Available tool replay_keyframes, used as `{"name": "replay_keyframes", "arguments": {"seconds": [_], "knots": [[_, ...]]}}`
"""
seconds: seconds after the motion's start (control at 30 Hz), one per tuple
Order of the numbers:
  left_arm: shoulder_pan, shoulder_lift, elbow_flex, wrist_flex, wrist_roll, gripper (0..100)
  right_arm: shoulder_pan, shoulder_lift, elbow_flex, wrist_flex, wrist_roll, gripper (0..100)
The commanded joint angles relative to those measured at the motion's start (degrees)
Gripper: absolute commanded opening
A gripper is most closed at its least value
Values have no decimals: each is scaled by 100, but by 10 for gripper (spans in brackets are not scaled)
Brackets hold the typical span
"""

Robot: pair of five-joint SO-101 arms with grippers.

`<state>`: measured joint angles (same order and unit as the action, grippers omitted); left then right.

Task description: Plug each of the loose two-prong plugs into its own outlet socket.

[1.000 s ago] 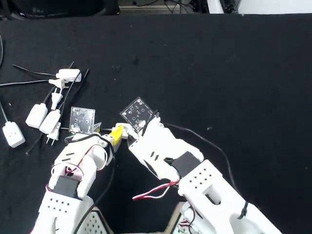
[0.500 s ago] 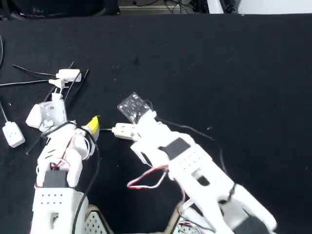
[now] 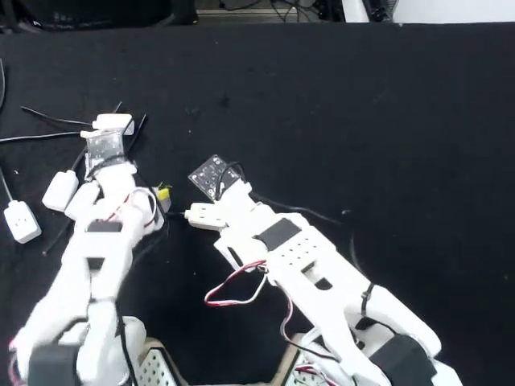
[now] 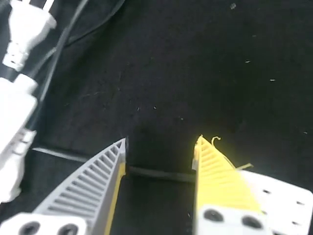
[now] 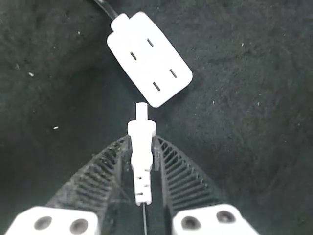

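Note:
My right gripper (image 5: 142,139) is shut on a white two-prong plug (image 5: 140,166), held lengthwise between its dark fingers. The plug's front end stops just short of the edge of a white outlet block (image 5: 149,58) with several slots, lying flat on the black table. In the high view this block (image 3: 199,215) lies at the tip of the right gripper (image 3: 221,217). My left gripper (image 4: 161,142) is open, one grey and one yellow finger (image 4: 215,171) straddling a thin black cable (image 4: 156,172). It sits left of the block in the high view (image 3: 159,201).
Loose white plugs (image 3: 72,189), an adapter (image 3: 22,221) and black cables are bunched at the table's left side. Two of these plugs (image 4: 19,29) lie close beside my left gripper. The table's black cloth (image 3: 386,121) stretches away to the right and far side.
My left arm has swung away from the outlet block, left and farther back toward the bunch of plugs. The right arm has come down a little, still holding the plug.

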<state>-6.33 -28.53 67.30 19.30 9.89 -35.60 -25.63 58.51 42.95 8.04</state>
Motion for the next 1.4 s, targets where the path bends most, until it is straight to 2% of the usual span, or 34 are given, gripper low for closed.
{"name": "replay_keyframes", "arguments": {"seconds": [0.0, 0.1, 0.2, 0.37, 0.57, 0.67, 0.77, 0.9, 1.03, 1.2, 1.27, 1.37], "knots": [[110, 1064, -875, -149, 141, 223, 105, 145, -374, -360, -9, 10], [119, 1248, -963, -88, 114, 223, 211, 251, -374, -554, -9, 10], [312, 1081, -1007, 404, 26, 223, 536, 312, -374, -800, -9, 10], [681, 730, -1112, 1468, -1073, 223, 879, 330, -374, -905, -9, 10], [971, 589, -1059, 2180, -1565, 223, 879, 303, -374, -862, -9, 10], [1059, 580, -1059, 2330, -1644, 223, 879, 295, -462, -589, -9, 10], [980, 571, -1068, 2330, -1609, 223, 888, 295, -892, 123, -9, 10], [629, 158, -1086, 2505, -1591, 223, 862, 347, -1684, 1231, 9, 10], [48, -853, -1103, 3033, -1653, 223, 862, 356, -2457, 2022, 440, 10], [-927, -2259, -760, 3789, -2418, 223, 835, 804, -3538, 2901, 519, 10], [-1314, -2804, -365, 3833, -2549, 223, 738, 1262, -4022, 3235, 519, 10], [-1657, -3631, 576, 3473, -2567, 223, 527, 2141, -4875, 3798, 501, 10]]}}
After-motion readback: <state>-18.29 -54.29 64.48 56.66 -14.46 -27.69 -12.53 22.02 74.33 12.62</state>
